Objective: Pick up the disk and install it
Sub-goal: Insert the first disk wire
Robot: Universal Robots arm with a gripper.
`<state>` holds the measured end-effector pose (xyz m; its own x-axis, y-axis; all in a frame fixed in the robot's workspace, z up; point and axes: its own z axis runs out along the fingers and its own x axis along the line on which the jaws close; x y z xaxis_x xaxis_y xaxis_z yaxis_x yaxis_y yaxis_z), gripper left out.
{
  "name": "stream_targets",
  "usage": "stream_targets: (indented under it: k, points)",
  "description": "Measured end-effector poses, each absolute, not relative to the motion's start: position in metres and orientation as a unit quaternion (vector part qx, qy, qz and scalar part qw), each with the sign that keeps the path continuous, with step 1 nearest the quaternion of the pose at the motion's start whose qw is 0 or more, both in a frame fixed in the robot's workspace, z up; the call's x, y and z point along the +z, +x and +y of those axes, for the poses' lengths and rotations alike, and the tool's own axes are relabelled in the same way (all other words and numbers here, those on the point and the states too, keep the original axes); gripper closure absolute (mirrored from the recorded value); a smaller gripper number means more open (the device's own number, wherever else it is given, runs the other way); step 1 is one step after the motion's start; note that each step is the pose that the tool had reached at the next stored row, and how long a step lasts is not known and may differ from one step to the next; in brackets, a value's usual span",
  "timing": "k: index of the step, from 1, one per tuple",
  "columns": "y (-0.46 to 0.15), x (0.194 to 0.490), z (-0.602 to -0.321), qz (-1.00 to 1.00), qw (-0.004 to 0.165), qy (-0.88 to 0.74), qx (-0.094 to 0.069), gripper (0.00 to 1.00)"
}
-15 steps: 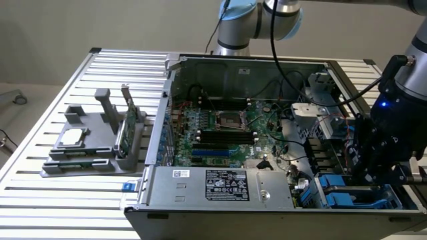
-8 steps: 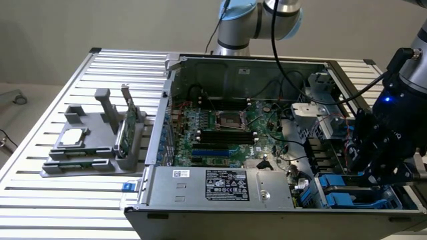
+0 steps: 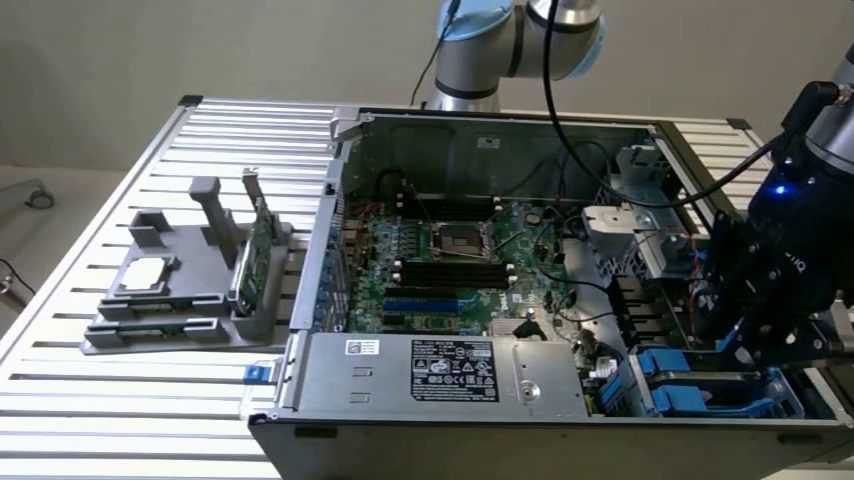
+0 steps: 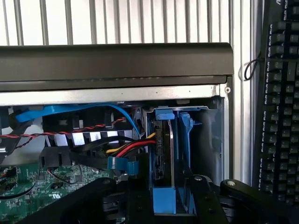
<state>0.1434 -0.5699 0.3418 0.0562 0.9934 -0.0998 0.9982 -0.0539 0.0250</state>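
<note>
1. Ribbed aluminium slats formed the large silver worktable (image 3: 80, 410), which carried everything in the scene against a plain pale wall

2. On that table lay the big open grey steel computer case (image 3: 441, 425), side panel off, its green motherboard (image 3: 447, 265) facing upward and its boxy silver power supply (image 3: 441, 370) along the near wall

3. Toward the exterior view's left, well apart from the case, stood a grey plastic parts stand (image 3: 167, 320) holding a small square silver chip (image 3: 144, 274) and a thin green circuit card (image 3: 251, 262) set on edge

4. A black computer keyboard (image 4: 280, 102) lay on the slats just outside the case wall

5. The black robot gripper (image 3: 750, 335) hung over the drive bay corner of the case, at the exterior view's right; its fingers (image 4: 205, 196) stood spread apart, one on each side of the drive and clamping nothing

6. The flat silver-grey hard disk in its bright blue plastic carrier (image 4: 164, 154) sat on edge inside the bay, directly ahead of the gripper and between the parted fingers, its long axis running down into the slot, away from the wrist; by my judgement it looked seated

7. Red, yellow and black power wires (image 4: 133, 148) and a blue data cable (image 4: 84, 110) passed just beside the carrier
</note>
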Motion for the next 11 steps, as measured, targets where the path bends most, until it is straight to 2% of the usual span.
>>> stream_targets:
  k: [11]
  points:
    - [0.126,0.347,-0.573,0.686,0.042,0.725,-0.029,0.63]
